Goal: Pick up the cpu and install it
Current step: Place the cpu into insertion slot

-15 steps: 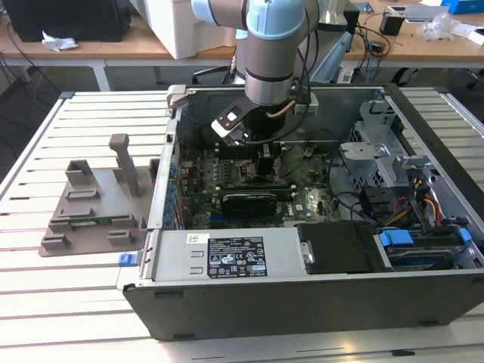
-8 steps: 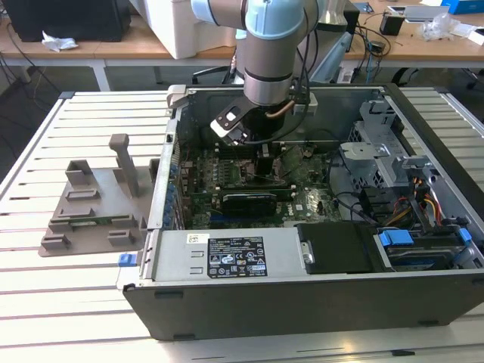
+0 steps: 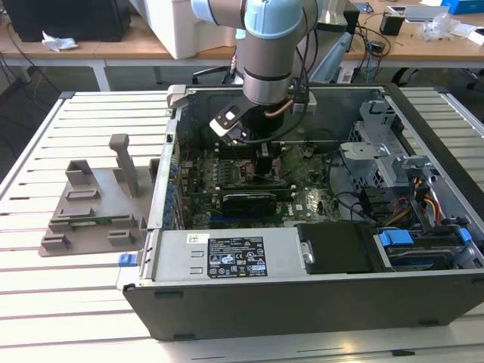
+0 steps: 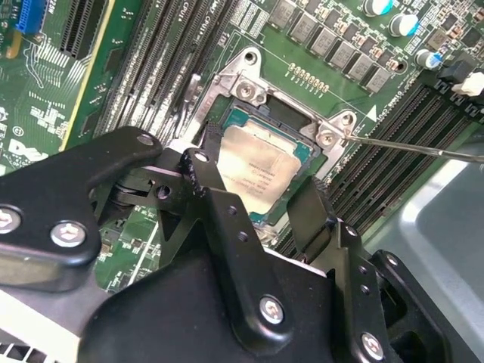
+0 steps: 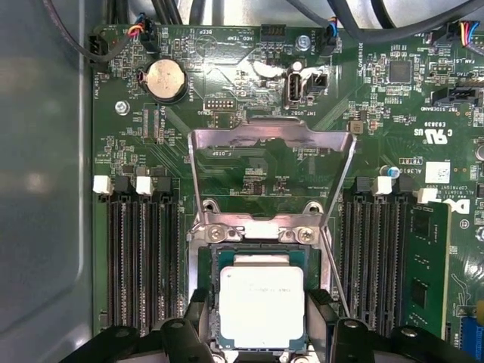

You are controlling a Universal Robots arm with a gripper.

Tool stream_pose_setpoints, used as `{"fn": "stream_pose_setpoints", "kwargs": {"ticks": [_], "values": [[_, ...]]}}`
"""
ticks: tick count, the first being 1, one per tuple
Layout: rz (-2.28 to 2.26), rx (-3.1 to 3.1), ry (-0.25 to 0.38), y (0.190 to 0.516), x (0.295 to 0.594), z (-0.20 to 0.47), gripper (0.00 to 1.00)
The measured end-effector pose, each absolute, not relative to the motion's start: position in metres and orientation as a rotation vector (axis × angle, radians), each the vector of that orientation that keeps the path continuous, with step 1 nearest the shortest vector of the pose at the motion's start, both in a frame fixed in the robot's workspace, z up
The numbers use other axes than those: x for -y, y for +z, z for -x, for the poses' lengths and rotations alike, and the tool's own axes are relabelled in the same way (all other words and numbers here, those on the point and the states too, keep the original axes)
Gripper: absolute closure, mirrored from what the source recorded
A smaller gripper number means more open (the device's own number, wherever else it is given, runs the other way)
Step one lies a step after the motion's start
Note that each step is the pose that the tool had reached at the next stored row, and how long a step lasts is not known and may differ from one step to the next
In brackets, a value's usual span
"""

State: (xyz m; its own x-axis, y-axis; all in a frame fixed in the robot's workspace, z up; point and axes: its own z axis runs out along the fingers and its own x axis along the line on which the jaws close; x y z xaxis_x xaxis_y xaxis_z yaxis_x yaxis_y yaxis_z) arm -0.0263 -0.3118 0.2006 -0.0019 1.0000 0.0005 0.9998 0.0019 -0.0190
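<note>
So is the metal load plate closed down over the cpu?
No, in the first wrist view the metal load plate stands swung open, and the cpu lies uncovered.

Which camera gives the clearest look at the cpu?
The first wrist view: the cpu faces the camera nearly square-on, in its socket. The second wrist view shows it slanted, its edge behind the gripper. The exterior view has the arm over that spot.

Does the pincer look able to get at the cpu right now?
Probably yes: the pincer hangs right at the cpu, and the socket's hinged metal frame stands swung open, so nothing covers it.
</note>
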Motion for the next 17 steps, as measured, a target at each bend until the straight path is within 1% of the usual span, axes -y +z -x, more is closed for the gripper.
{"fn": "stream_pose_setpoints", "kwargs": {"ticks": [8,14,15,17], "values": [[2.21,2.214,0.021,0.201,0.311,0.027,0.38],[2.21,2.214,0.021,0.214,0.311,0.027,0.38],[2.21,2.214,0.021,0.214,0.311,0.027,0.46],[2.21,2.214,0.021,0.215,0.311,0.027,0.58]]}}
